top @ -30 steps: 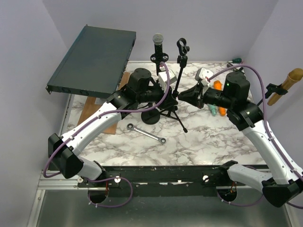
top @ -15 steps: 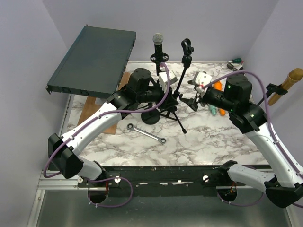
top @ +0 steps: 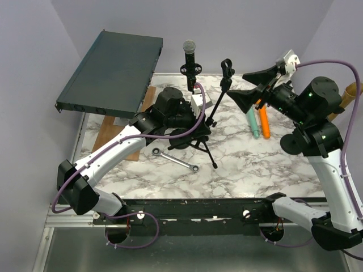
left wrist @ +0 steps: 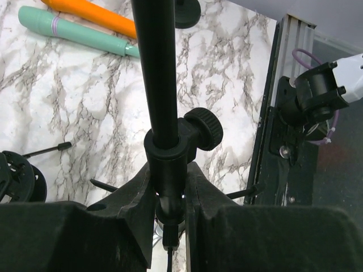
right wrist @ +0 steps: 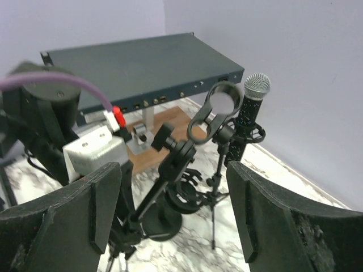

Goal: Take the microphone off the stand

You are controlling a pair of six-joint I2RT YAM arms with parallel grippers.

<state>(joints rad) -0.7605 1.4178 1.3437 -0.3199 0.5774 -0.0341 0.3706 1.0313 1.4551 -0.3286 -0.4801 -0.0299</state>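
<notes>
Black microphone with silver mesh head [top: 189, 52] stood upright in its holder [top: 190, 69], upper centre, apart from both arms; removal judged not done. Left end effector [left wrist: 169, 192] clamped the black tripod stand pole [left wrist: 156, 73]. Right end effector [top: 252, 86] gaped empty, upper right.

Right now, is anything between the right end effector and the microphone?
Yes. The empty clip atop the tilted stand sits between the open right end effector and the microphone; the left end effector grips that stand.

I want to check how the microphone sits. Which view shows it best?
Right wrist: the microphone stands close, side-on, upright in its mount. Top external shows it small, far back. Left wrist does not show it.
</notes>
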